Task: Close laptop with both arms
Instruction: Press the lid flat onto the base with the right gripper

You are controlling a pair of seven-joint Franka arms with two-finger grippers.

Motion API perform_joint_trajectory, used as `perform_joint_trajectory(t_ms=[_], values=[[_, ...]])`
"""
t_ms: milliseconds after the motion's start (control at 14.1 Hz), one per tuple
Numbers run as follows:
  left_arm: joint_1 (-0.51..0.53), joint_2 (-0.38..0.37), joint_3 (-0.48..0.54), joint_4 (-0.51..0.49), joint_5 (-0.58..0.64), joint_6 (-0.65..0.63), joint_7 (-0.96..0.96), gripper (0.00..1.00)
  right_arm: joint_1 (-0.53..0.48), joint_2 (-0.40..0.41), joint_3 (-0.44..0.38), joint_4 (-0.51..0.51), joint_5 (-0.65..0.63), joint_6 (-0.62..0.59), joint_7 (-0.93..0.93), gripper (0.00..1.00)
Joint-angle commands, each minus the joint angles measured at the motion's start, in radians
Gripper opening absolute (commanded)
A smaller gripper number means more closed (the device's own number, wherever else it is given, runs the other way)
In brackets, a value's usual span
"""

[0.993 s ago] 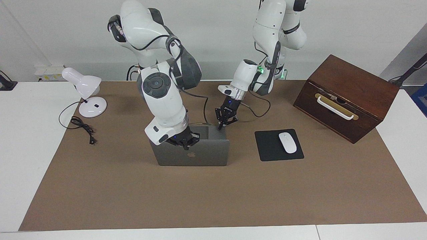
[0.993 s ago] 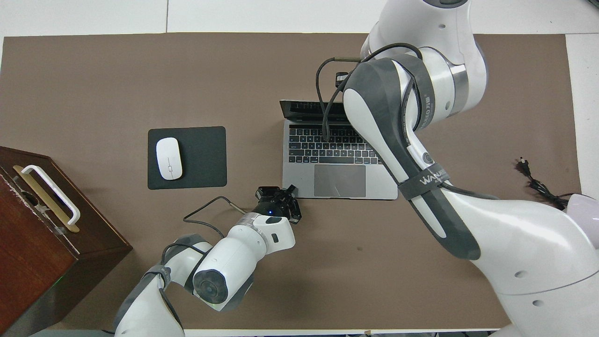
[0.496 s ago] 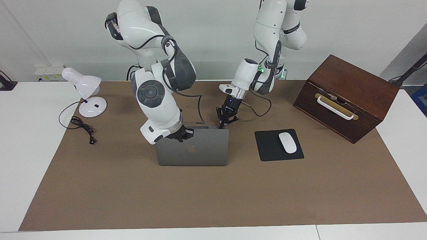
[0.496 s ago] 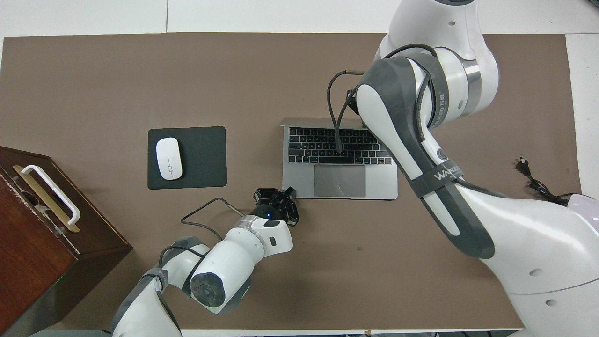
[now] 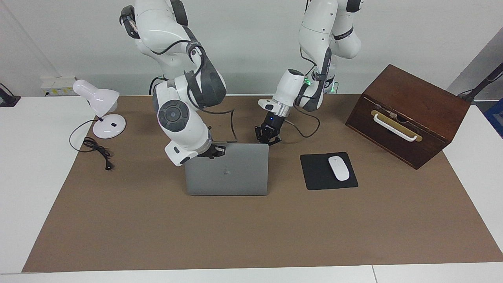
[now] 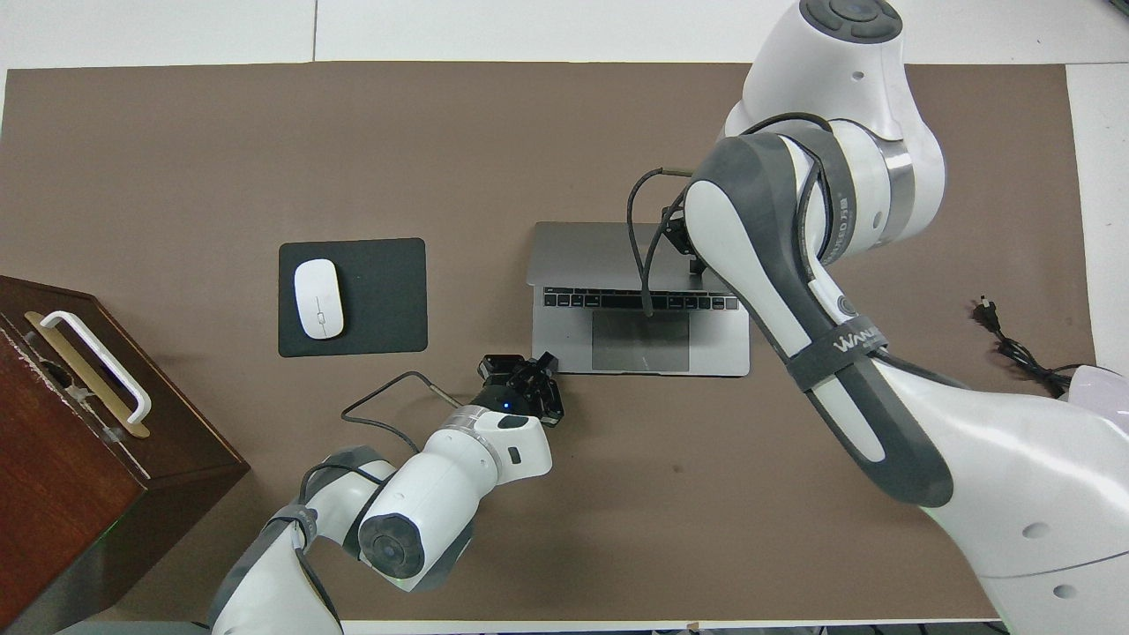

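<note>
Right gripper clenched, pressing half-lowered lid of laptop mid-table, left gripper clenched at laptop's front corner, brown mat over white table, pale wall.

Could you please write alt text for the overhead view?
A laptop lies mid-table with its lid partly lowered over the keyboard; the right claw presses on the lid, and the left claw, shut, sits at the base's corner nearest the robots. A mouse rests on a pad beside it, toward the left arm's end.
</note>
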Motion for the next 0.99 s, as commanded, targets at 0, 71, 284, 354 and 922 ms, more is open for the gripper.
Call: perform_joint_trajectory(t_ms=[0,71,284,354,922], values=[[-0.013,0.006,0.02,-0.059,-0.015,-0.014,0.027,0.0,-0.01,-0.06,0.006,-0.105,0.031,0.038,0.007,0.0],[-0.014,0.005,0.02,-0.059,-0.015,-0.014,0.027,0.0,-0.008,-0.066,0.006,-0.124,0.031,0.051,0.007,0.0],[-0.017,0.011,0.021,-0.059,-0.017,-0.011,0.026,0.0,-0.01,-0.095,0.006,-0.201,0.032,0.121,0.002,0.0],[-0.017,0.011,0.021,-0.057,-0.017,-0.011,0.027,0.0,-0.01,-0.103,0.006,-0.224,0.032,0.143,0.001,0.0],[-0.017,0.013,0.021,-0.059,-0.017,-0.011,0.026,0.0,0.001,-0.129,0.01,-0.338,0.032,0.264,-0.001,0.0]])
